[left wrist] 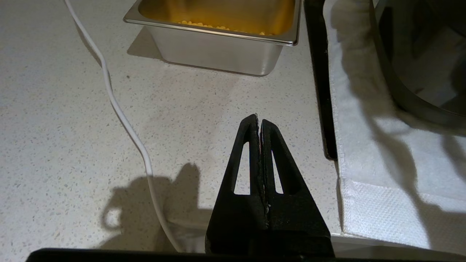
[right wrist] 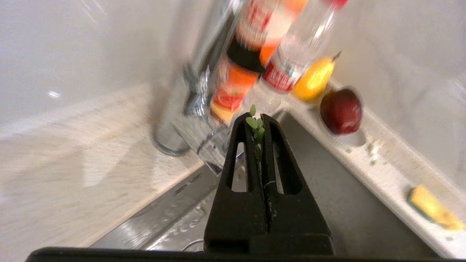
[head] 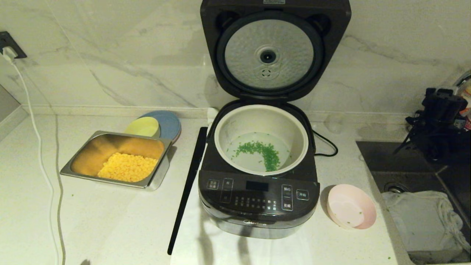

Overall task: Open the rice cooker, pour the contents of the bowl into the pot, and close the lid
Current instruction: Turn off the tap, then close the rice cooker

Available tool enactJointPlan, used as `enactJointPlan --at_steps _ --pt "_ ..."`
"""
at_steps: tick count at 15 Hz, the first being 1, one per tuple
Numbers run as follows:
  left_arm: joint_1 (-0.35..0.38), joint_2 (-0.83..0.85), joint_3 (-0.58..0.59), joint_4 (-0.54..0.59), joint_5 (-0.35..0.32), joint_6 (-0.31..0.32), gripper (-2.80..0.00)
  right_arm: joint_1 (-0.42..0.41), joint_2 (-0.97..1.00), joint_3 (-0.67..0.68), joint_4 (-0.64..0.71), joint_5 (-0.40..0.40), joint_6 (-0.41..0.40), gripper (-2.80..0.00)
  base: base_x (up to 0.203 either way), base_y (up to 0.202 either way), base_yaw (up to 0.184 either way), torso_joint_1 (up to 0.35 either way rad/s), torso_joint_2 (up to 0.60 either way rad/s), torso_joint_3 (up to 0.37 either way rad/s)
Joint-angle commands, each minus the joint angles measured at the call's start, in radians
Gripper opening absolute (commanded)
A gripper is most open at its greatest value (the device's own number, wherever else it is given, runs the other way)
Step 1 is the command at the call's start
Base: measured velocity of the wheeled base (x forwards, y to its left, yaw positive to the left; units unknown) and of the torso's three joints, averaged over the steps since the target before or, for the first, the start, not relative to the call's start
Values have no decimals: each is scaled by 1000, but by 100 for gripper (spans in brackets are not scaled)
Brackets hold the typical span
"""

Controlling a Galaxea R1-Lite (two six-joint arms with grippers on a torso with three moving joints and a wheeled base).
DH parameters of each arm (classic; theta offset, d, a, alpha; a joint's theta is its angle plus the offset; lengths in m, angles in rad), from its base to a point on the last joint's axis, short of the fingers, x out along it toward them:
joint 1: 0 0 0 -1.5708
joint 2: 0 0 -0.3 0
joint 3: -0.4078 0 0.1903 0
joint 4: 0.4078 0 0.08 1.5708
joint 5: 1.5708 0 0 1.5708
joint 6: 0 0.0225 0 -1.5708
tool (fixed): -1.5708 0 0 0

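Observation:
The rice cooker [head: 257, 198] stands in the middle of the counter with its lid [head: 274, 51] swung fully up, the dimpled silver disc facing me. The cream pot [head: 265, 117] sits inside it. Green chopped bits [head: 263, 151] lie scattered on the pot's bottom. The pink bowl [head: 351, 210] rests on the counter just right of the cooker, holding only a few green specks. My right gripper [right wrist: 259, 120] hangs shut over the sink at the far right, with a few green bits [right wrist: 252, 122] stuck between its tips. My left gripper [left wrist: 259, 120] is shut over bare counter left of the cooker, outside the head view.
A steel tray [head: 84, 162] of corn [head: 127, 167], a yellow-green bowl [head: 143, 127] and a blue plate [head: 171, 123] sit at the left. A black strip [head: 187, 184] and a white cable [head: 36, 140] cross the counter. The sink [head: 404, 165] holds a cloth [head: 423, 217]; bottles [right wrist: 255, 54] stand behind it.

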Motion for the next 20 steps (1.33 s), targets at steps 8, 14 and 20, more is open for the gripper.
enactJointPlan --at_steps 8,14,20 --pt "0 0 9 -1 0 0 -280 263 -488 -171 778 118 248 -280 0 0 0 0 0 0" --pt "0 0 9 -1 0 0 -280 331 -480 -487 1220 522 484 -280 0 0 0 0 0 0" --pt "0 0 9 -1 0 0 -280 337 -514 -471 1157 787 606 -280 0 0 0 0 0 0"
